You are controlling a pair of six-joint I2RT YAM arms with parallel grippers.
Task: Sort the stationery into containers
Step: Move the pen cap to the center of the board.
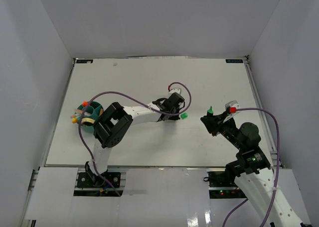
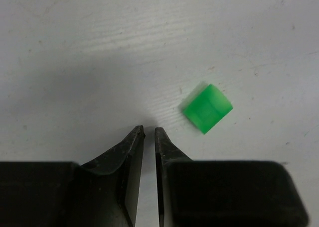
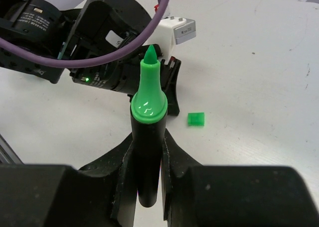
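Left gripper [image 2: 149, 132]: fingers almost pressed together with nothing between them, tips low over the table [image 1: 149, 77].
Green square [image 2: 207, 108]: flat on the table, just right of those tips, untouched.
Right gripper [image 3: 147, 157]: pinching an uncapped black marker [image 3: 148, 107] with a green tip, tip up.
Teal tub [image 1: 88, 126]: far left, pens inside.

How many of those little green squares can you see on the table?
1. The green square lies on the white table just beside the left hand, untouched. More could be hidden inside the teal tub at the left.
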